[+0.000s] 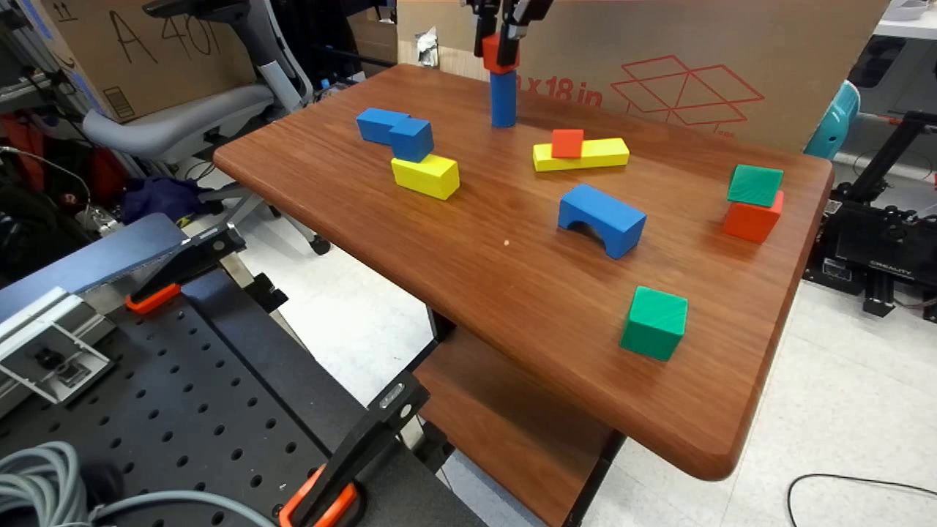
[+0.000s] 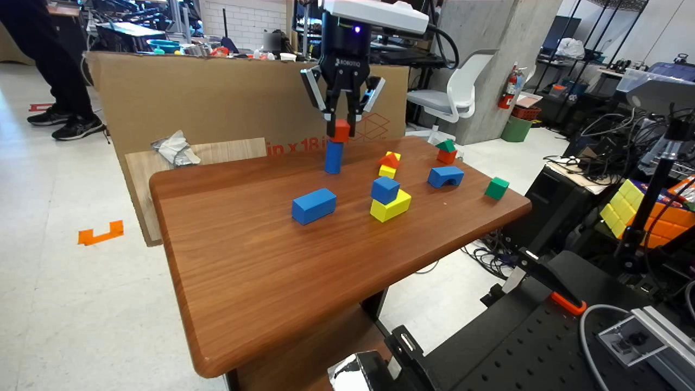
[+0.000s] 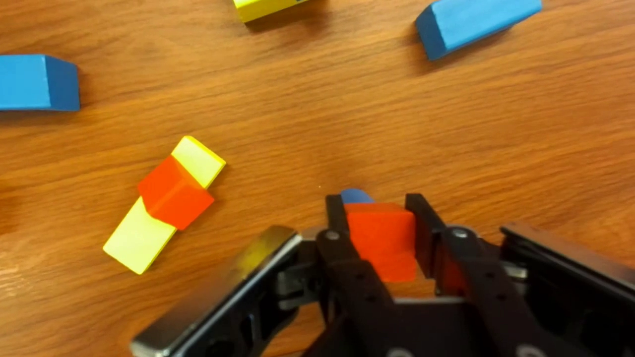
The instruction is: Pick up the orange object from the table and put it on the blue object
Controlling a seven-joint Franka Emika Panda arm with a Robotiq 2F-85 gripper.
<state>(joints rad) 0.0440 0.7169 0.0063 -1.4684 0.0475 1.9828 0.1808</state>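
Observation:
The orange cube is between my fingers at the table's cardboard side, directly over the tall upright blue block. Both also show in an exterior view, the orange cube above the blue block. The cube's underside meets the block's top with no gap showing. My gripper points down, with its fingers against two opposite sides of the cube. In the wrist view the gripper is shut on the orange cube. Only a small rounded bit of the blue block shows past the cube's far edge.
A yellow bar with a red piece lies nearby. A blue arch, a green cube, a green piece on a red block and a blue cube on a yellow block stand around. Cardboard rises behind.

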